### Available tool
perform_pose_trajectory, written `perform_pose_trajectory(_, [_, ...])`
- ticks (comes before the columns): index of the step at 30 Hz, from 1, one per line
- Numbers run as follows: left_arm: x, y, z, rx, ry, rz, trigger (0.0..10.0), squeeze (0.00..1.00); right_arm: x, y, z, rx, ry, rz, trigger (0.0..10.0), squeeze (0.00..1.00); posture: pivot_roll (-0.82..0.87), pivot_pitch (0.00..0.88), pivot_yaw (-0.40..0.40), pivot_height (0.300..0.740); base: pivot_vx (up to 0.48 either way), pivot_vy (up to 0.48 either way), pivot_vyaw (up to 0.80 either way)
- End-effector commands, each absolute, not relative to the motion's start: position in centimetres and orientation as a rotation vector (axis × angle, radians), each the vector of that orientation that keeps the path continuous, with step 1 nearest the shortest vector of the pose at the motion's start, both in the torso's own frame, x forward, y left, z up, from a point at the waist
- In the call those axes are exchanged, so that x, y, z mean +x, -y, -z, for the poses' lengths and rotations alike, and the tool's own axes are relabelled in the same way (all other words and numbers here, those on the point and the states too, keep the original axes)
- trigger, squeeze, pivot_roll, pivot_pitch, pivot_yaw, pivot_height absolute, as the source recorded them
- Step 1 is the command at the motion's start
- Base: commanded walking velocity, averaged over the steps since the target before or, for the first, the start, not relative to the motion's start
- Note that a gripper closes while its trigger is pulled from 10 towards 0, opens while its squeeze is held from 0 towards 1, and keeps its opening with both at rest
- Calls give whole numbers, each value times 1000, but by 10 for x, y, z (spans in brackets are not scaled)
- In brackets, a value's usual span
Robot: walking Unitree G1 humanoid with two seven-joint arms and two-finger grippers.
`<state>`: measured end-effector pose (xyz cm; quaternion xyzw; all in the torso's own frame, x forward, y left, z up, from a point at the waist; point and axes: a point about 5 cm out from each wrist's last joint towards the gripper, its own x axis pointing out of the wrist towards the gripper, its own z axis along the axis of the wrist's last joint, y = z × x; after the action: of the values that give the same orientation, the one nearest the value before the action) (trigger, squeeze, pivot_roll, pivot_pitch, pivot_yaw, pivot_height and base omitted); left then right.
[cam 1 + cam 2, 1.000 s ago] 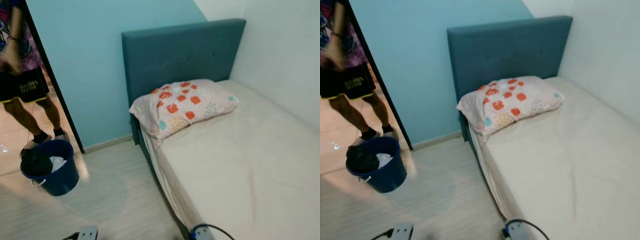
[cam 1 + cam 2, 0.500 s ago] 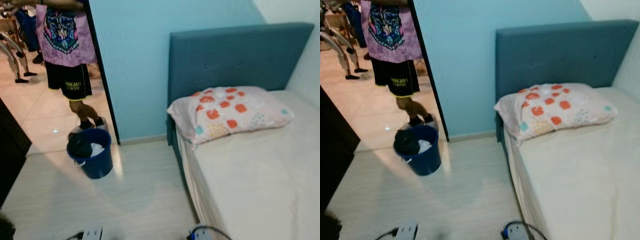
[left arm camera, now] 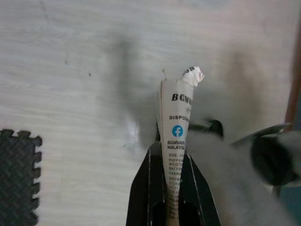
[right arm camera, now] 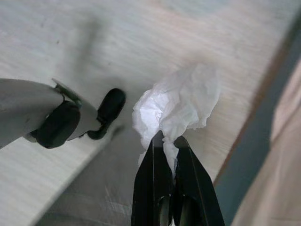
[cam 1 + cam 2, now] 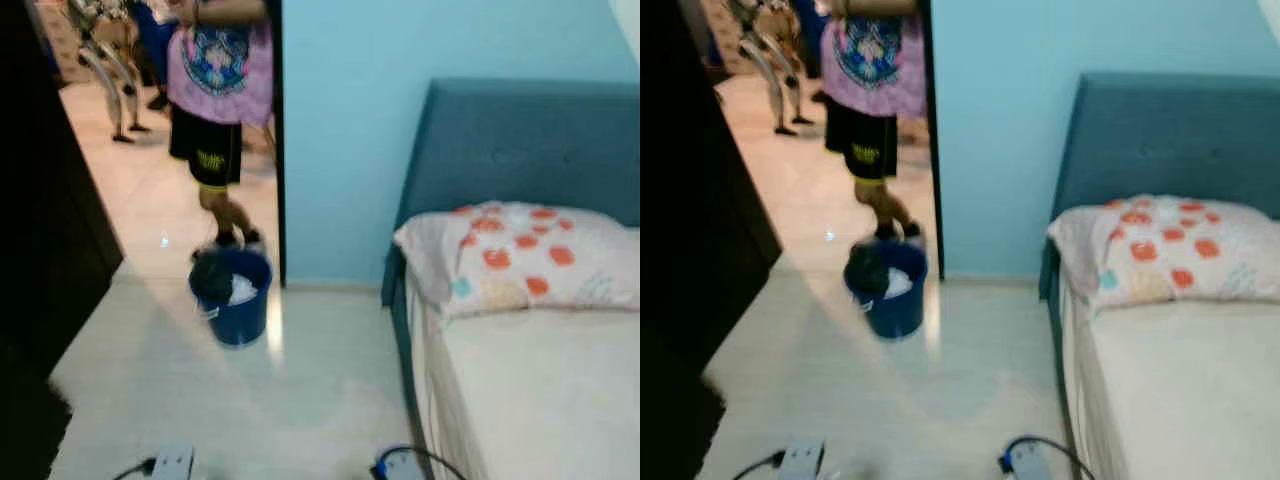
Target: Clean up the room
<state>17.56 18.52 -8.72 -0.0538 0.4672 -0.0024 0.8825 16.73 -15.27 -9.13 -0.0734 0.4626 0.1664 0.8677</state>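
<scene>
The left pincer [image 3: 171, 155] is clamped on a flattened printed packet [image 3: 175, 136], held above pale plank floor [image 3: 84, 70] near a dark foam mat [image 3: 18, 174]. The right pincer [image 4: 169, 146] grips a crumpled white tissue [image 4: 176, 106] over the floor, beside the bed's edge. Ahead, a blue bucket [image 5: 235, 300] with dark and white items inside stands on the floor by the doorway, just in front of a person [image 5: 218, 90]. To the right, a spotted pillow [image 5: 520, 255] lies on the bed [image 5: 540, 400] against a teal headboard [image 5: 520, 140].
</scene>
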Motion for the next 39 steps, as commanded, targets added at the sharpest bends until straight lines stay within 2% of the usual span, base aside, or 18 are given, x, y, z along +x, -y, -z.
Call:
perform_pose_trajectory(1, [168,-183,91,-112,-1003,13,10000,0,162,160,94,-147,-996,-302,10000,0,-46,28,-16,737,390,0,0])
perform_pose_trajectory(14, [173,-181,89,-123,-983,13,10000,0,161,160,94,-146,-993,-301,10000,0,-47,34,-16,737,465,0,0])
perform_pose_trajectory(27, [208,-169,72,-162,-869,36,10000,0,165,158,93,-168,-980,-326,10000,0,-42,26,-18,737,480,0,0])
perform_pose_trajectory(36, [210,-169,71,-155,-863,49,10000,0,164,157,93,-152,-979,-329,10000,0,-44,23,-17,737,480,0,800])
perform_pose_trajectory(39, [208,-168,72,-148,-867,63,10000,0,164,159,93,-163,-984,-295,10000,0,-41,26,-16,737,480,0,0])
